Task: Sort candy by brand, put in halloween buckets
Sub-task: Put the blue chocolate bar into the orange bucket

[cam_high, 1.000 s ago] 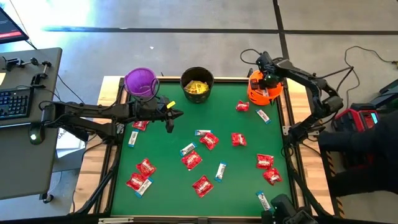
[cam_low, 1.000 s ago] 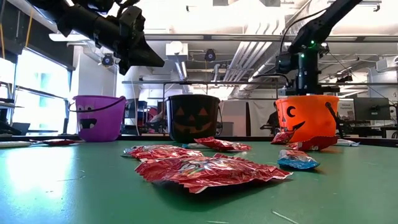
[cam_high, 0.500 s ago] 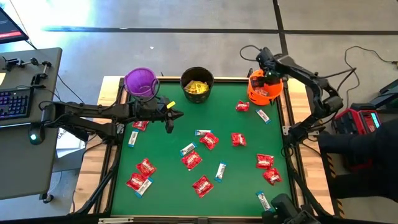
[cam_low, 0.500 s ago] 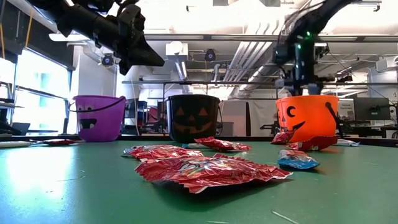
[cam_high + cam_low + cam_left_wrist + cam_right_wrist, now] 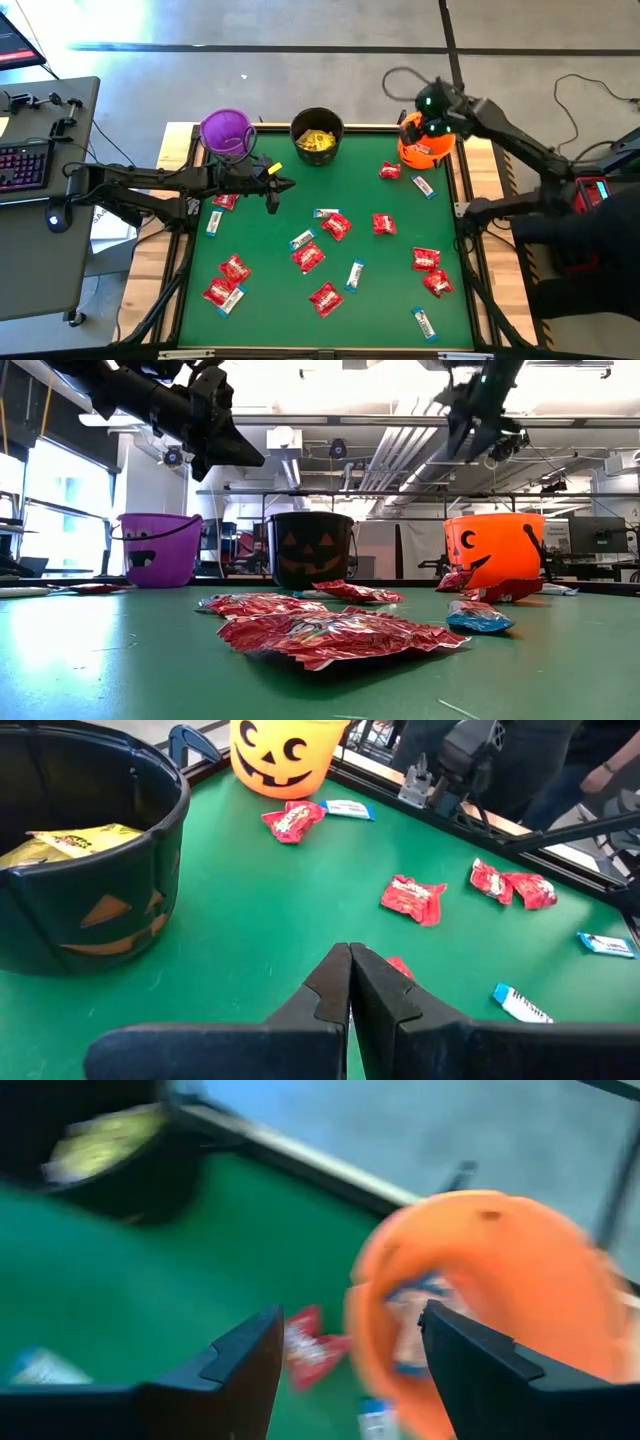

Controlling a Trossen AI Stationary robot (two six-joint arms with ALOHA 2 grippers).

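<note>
Surface: green table [image 5: 270,300] inside a raised frame, with a concrete floor around it and a workshop room behind.
Purple bucket [image 5: 225,131]: stands at the far left corner of the table; I cannot tell what is in it.
Black bucket [image 5: 317,134]: stands at the far edge just right of the purple one; yellow packets [image 5: 316,141] lie inside it, seen again in the left wrist view [image 5: 75,839].
Orange bucket [image 5: 424,143]: stands at the far right corner; the right wrist view shows something pale with blue in it, too blurred to name [image 5: 415,1315].
Candy on the table: red packets [image 5: 308,258] and white-and-blue bars [image 5: 355,275] lie scattered over the middle and near parts of the table, some close together in pairs; one red packet [image 5: 390,171] and one bar [image 5: 423,186] lie just beside the orange bucket.
Left gripper [image 5: 274,192]: held above the table near the purple and black buckets, fingers pressed together with nothing between them [image 5: 349,982]; a red packet [image 5: 225,201] lies just to its left.
Right gripper [image 5: 432,112]: raised over the orange bucket, fingers spread apart and empty [image 5: 345,1355].
</note>
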